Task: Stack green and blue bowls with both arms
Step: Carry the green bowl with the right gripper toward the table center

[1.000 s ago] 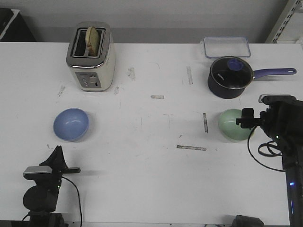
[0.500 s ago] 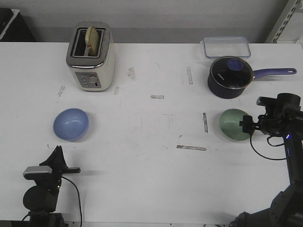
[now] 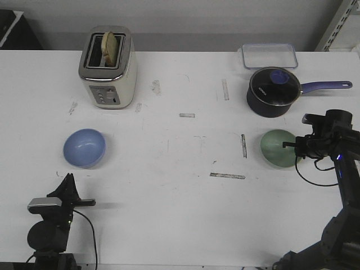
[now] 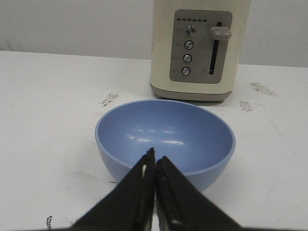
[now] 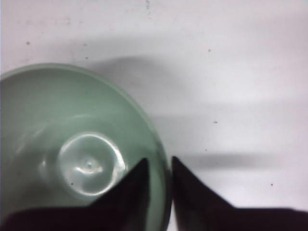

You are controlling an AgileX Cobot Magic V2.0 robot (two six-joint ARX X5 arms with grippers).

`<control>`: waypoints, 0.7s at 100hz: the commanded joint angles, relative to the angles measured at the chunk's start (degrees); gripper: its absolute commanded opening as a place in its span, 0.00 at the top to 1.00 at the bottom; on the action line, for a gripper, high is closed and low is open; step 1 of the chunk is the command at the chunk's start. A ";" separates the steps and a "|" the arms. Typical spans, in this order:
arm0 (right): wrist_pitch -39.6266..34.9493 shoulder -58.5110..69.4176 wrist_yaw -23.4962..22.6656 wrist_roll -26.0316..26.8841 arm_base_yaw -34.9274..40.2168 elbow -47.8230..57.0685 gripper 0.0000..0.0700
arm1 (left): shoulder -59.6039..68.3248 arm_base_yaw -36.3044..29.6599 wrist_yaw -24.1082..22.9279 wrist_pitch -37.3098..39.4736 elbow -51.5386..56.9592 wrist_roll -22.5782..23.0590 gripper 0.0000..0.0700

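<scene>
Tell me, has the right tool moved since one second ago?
Yes. The right tool has gone down onto the green bowl, and the arm now sits lower, about as far from the tape strip as before.

Left arm (image 3: 49, 225): black rounded joint, grey camera block, thin trailing black cable. Right arm (image 3: 337, 163): slim black links, looping black cable, small blue indicator light. Both carry tapered, pointed black jaws.

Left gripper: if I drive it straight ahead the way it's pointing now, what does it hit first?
Most likely the blue bowl. The left gripper is shut and its tips point at the bowl's near wall, with the toaster standing behind it. How far the tips are from the bowl is unclear.
</scene>
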 commanded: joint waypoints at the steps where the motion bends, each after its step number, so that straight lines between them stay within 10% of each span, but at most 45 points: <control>1: 0.50 0.94 -0.20 -0.52 -0.02 1.03 1.00 | -0.11 0.00 -0.20 0.90 -1.22 0.02 1.00; 70: -0.09 -22.08 -3.43 5.60 8.50 3.52 1.00 | -0.11 0.00 -0.20 0.90 -1.22 0.02 1.00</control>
